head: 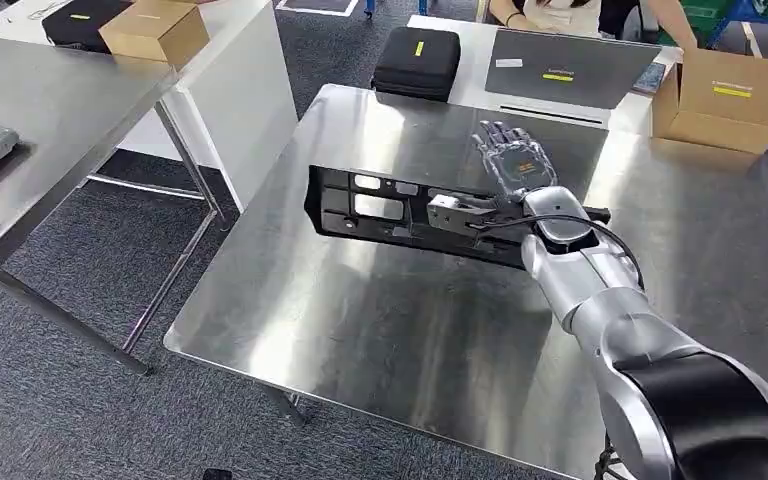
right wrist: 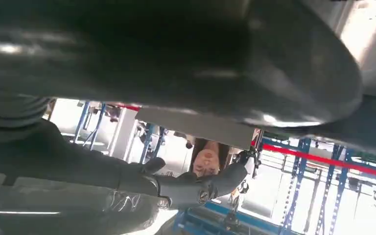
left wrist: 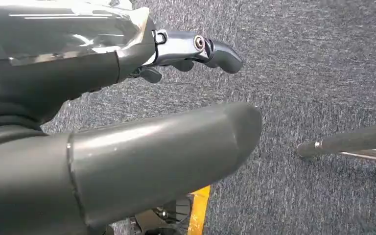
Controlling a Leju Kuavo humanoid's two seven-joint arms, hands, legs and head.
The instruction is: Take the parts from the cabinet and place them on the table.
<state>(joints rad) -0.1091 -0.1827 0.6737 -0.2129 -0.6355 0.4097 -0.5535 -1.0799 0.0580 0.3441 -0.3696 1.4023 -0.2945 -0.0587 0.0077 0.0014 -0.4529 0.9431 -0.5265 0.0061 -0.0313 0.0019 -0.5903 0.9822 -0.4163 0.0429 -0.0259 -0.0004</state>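
A long black plastic part (head: 390,208) with cut-out windows lies flat on the steel table (head: 380,330). My right arm reaches over the part's right end. My right hand (head: 509,156) is just beyond the part's far edge, fingers stretched out and apart, holding nothing. In the right wrist view the thick thumb (right wrist: 215,58) and a dark finger (right wrist: 196,188) stand well apart. My left hand (left wrist: 127,112) hangs over the grey carpet with thumb and fingers apart and nothing in it.
Behind the table are a black case (head: 417,60), a grey laptop (head: 560,68) and a cardboard box (head: 725,98), with a person seated beyond. A second steel table (head: 50,110) at the left holds a grey metal thing. A table leg (left wrist: 352,142) crosses the floor.
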